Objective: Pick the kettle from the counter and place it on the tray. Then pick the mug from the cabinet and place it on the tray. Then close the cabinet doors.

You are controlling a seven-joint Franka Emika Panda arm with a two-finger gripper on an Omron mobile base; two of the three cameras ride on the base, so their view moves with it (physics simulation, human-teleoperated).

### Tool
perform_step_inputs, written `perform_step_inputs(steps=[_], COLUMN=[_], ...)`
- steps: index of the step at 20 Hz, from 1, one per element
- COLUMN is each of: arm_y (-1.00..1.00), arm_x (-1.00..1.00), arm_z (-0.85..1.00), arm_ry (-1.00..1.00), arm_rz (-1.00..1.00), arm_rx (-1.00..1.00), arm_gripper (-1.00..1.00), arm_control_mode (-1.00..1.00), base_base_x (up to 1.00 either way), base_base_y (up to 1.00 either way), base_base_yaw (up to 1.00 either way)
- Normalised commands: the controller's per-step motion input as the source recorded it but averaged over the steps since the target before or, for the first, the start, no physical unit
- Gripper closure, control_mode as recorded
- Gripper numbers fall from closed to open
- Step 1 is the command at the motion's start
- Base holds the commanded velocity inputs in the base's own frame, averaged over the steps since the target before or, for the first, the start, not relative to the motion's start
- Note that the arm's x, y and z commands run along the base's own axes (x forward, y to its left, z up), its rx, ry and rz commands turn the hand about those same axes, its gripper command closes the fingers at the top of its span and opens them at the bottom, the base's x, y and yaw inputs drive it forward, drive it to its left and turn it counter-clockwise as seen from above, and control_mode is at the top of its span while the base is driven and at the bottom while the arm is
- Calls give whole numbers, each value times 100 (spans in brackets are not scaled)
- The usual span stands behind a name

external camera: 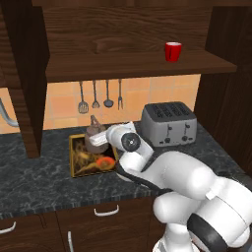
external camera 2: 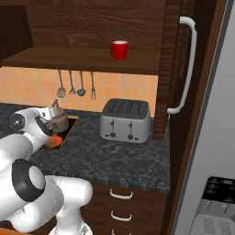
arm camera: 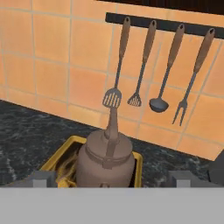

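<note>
So, working left to right: the tray (external camera: 75,162) lies on the counter (external camera: 34,177) below the hanging utensils (external camera: 100,96), and the kettle (external camera: 94,135) sits upright inside it, at the back end near the tiled wall. My gripper (arm camera: 112,183) hangs just in front of the kettle with its fingers (arm camera: 43,179) spread wide, one on each side of the kettle's body and, as far as I can tell, clear of it. Nothing is in my grasp.

Further right stands the toaster (external camera: 170,123), and above it, on the cabinet (external camera: 133,64) shelf, the mug (external camera: 173,51) waits upright, toward the right end. Both doors (external camera 2: 176,69) stand open; the right one, with its white bar handle (external camera 2: 186,69), shows edge-on in the right base view.

I judge the kettle step done and the mug step next. That calls for backing straight off the kettle so I don't knock it, then lifting well up and across to the right, clearing the shelf's front edge. The mug is small, so I would square up on its body, mind the handle, and close gently.
</note>
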Motion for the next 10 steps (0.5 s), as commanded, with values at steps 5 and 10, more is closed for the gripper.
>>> perform_step_inputs(steps=[5, 10], arm_y=[-1, -9], arm_x=[-64, -13], arm_z=[98, 47], arm_ry=[21, 41], arm_rz=[-5, -10], arm_rx=[0, -2], arm_gripper=[-100, -100], arm_control_mode=[-100, -100], base_base_x=[0, 0], base_base_y=[0, 0], base_base_yaw=[0, 0])
